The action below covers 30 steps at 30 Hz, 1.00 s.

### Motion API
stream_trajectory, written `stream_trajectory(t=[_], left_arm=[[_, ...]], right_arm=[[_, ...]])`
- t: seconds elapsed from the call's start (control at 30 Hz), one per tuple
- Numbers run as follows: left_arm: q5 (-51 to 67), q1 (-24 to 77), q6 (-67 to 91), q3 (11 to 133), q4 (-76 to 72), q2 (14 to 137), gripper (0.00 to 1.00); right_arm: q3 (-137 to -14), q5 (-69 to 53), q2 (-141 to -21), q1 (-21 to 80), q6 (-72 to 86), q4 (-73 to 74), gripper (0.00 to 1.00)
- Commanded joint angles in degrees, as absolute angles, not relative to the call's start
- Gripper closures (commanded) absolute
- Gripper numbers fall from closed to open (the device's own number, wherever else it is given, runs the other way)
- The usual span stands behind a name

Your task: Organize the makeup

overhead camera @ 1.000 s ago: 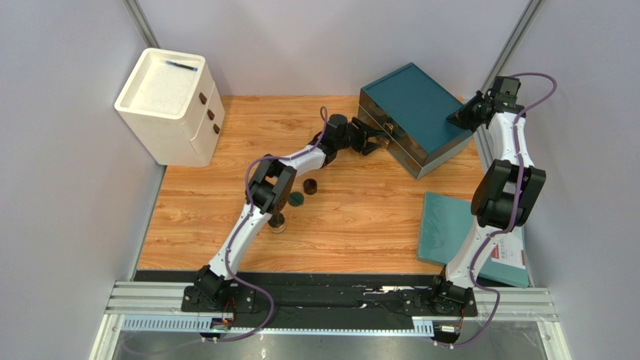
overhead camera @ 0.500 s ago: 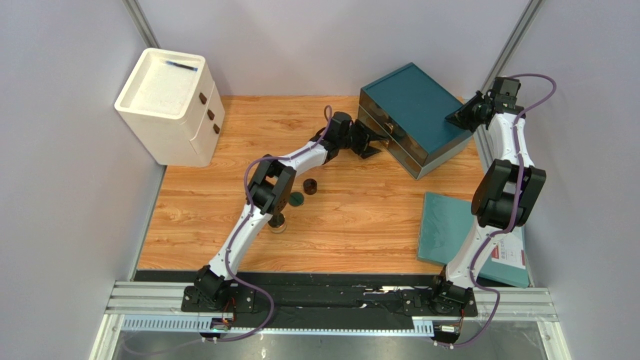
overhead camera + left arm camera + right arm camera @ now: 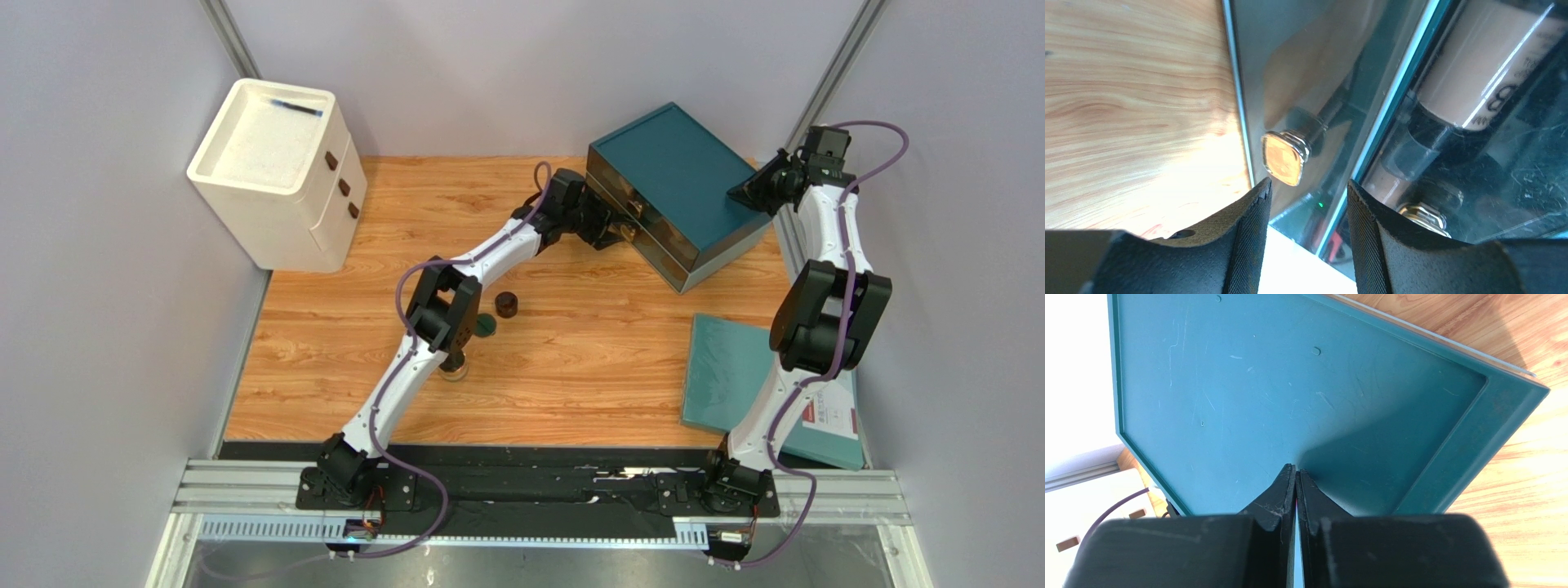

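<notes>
Low in the overhead view, just past the arm bases, a small bottle (image 3: 455, 366) stands half hidden under the left arm's elbow. A dark green disc (image 3: 485, 325) lies just above it and a dark round jar (image 3: 507, 303) a little further up and to the right, all on the wooden table (image 3: 589, 368). A flat teal panel (image 3: 718, 368) lies at the right edge. Higher, at centre, the left claw (image 3: 613, 226) reaches the front of the teal drawer box (image 3: 675, 172). In its wrist view the left claw (image 3: 1309, 190) stands partly open and holds nothing, with a gold knob (image 3: 1283, 158) just beyond its tips. A peach tube (image 3: 1475, 67) shows in the upper right through the drawer's glossy front, and a second knob (image 3: 1420, 214) shows lower right. The right claw (image 3: 751, 192) sits at the box's far right corner. Its wrist view shows the fingers (image 3: 1281, 496) pressed together, empty, over the box's top; whether they touch it I cannot tell. A white cabinet (image 3: 276, 172) stands at upper left.
</notes>
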<state>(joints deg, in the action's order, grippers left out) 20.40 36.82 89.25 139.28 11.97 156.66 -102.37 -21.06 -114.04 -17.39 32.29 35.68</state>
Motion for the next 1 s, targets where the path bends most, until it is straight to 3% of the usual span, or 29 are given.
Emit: stream_trajectory(t=[0.0,0.5,0.97], left_arm=[[17.9,37.8,85.0,143.2,21.3,157.1,0.46],[13.9,38.7,85.9,145.8,24.2,159.3,0.44],[25.4,38.2,87.4,137.6,0.4,157.7,0.43]], right_arm=[[-98.9,-17.8,-119.6,-17.1,30.0,45.8,0.93],[-98.7,-18.5,-119.8,-18.2,29.1,46.7,0.93],[-98.4,-18.9,-120.2,-18.2,29.5,46.3,0.93]])
